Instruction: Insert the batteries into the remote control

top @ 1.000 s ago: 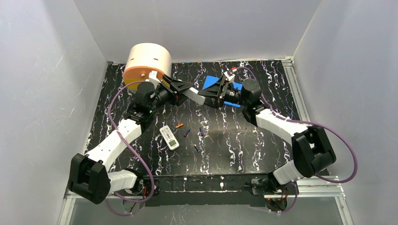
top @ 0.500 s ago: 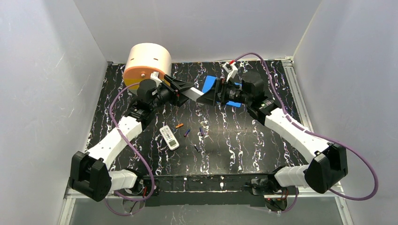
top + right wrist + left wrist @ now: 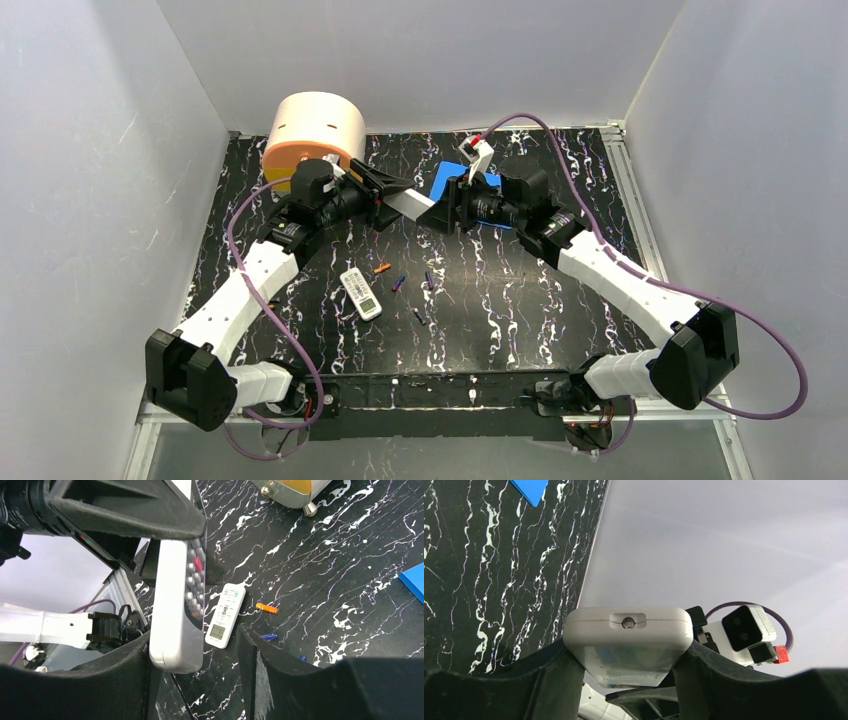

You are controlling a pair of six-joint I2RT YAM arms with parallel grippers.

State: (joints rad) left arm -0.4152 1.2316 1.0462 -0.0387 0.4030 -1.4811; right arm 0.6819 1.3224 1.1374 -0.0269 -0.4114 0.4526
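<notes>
While the left jaws are clamped across one end of the remote control (image 3: 626,637) and hold it in the air above the tabletop (image 3: 520,300), the right jaws stand part open around its free end. A gap shows between the button face and one finger (image 3: 252,665), so nothing is gripped on that side.

The batteries lie loose on the tabletop below. An orange battery (image 3: 381,268) sits just beside a second remote (image 3: 361,293) that lies flat, and a few purple batteries (image 3: 398,284) are scattered near it, well apart from both jaws.

The held remote is probably light, stiff plastic with smooth sides that could slip. A hold across its narrow edges near the end suits it best, clear of the buttons and of the battery cover (presumably on the back).

The batteries look tiny, hard and round, so they will likely roll at a nudge — each wants pinching across its middle, jaws square to its length, from straight above.
</notes>
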